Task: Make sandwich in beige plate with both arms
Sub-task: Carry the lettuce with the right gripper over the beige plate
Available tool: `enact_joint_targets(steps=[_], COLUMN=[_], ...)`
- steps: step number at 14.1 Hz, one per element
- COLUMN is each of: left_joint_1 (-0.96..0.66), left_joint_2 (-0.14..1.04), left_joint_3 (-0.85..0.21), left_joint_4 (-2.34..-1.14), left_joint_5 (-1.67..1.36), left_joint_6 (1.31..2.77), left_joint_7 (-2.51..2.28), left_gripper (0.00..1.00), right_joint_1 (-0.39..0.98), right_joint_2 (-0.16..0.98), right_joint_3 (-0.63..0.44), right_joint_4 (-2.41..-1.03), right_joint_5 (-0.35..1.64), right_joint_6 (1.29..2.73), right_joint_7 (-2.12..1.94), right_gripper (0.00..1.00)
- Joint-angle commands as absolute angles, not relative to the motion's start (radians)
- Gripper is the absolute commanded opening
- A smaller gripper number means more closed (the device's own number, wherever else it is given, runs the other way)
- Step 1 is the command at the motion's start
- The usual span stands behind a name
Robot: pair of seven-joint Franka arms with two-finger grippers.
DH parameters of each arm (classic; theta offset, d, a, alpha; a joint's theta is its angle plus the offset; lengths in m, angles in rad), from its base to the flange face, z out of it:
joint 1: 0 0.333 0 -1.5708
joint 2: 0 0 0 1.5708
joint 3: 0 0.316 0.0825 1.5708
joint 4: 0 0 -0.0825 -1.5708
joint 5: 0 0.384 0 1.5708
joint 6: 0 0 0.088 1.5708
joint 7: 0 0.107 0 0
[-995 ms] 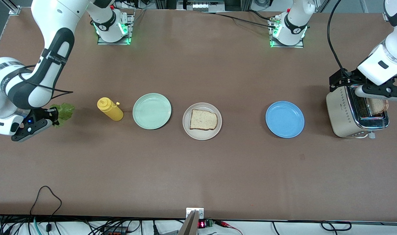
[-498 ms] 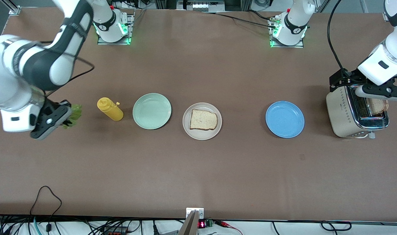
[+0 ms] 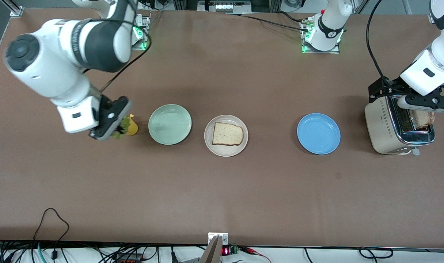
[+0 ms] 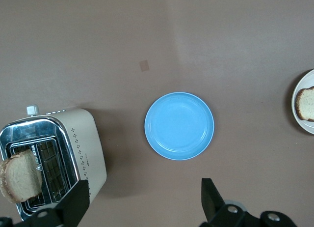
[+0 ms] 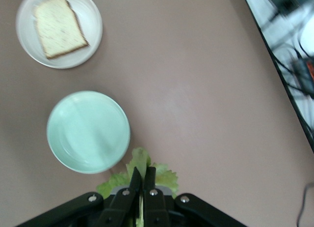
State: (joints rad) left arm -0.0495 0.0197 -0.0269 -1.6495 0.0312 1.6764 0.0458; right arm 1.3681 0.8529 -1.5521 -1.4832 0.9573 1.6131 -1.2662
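Front view: right gripper [image 3: 116, 128] at centre-left of the frame, up over the yellow mustard bottle [image 3: 131, 128], fingers clamped on a green lettuce leaf [image 3: 121, 126] — only a scrap of it showing. Beside the bottle, a mint-green plate [image 3: 170, 124], then at mid-frame the beige plate [image 3: 226, 135] carrying a single slice of bread [image 3: 227, 134] — no lettuce or second slice on it yet. Toward the left arm's end of the surface [image 3: 222, 197], a blue plate [image 3: 318, 133] and a beige toaster [image 3: 396, 126]. Left gripper [image 3: 424, 102] at the right edge, poised above the toaster, where a toasted slice [image 3: 422, 118] sticks up from the slot.

Left wrist view: fingers [image 4: 78, 202] spread wide along the bottom edge, nothing between them. Toaster at lower left with the toasted slice standing in its slot, blue plate at centre, beige plate cut by the right edge.

Right wrist view: fingers [image 5: 148, 180] pressed together at bottom centre, pinching the lettuce leaf, its ruffled edge fanning out on both sides. Mint-green plate at left of centre, beige plate with its bread at upper left.
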Motion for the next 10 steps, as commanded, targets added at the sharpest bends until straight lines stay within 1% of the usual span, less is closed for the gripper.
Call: enact_joint_targets(steps=[1, 3, 5, 9, 10], left_joint_1=[-0.044, -0.044, -0.044, -0.044, -0.044], left_joint_2=[0.014, 0.014, 0.014, 0.014, 0.014], left_joint_3=[-0.028, -0.028, -0.028, -0.028, -0.028], left_joint_4=[-1.646, -1.646, -1.646, -1.646, -1.646], left_joint_5=[0.023, 0.023, 0.023, 0.023, 0.023], left_joint_6=[1.666, 1.667, 1.666, 1.666, 1.666], left_joint_7=[0.049, 0.049, 0.049, 0.049, 0.049], left_gripper=[1.0, 1.0, 1.0, 1.0, 1.0], right_joint_1=[1.434, 1.447, 1.456, 1.468, 1.467], right_joint_2=[0.861, 0.864, 0.864, 0.864, 0.865], right_joint_3=[-1.551, -1.491, -1.422, -1.232, -1.168], right_joint_4=[-1.488, -1.488, -1.488, -1.486, -1.486], right_joint_5=[1.034, 1.09, 1.127, 1.146, 1.146], right_joint_6=[1.62, 1.64, 1.693, 1.905, 1.975], right_joint_7=[-1.269, -1.252, -1.223, -1.122, -1.088], right_gripper=[0.0, 0.0, 0.0, 0.0, 0.0])
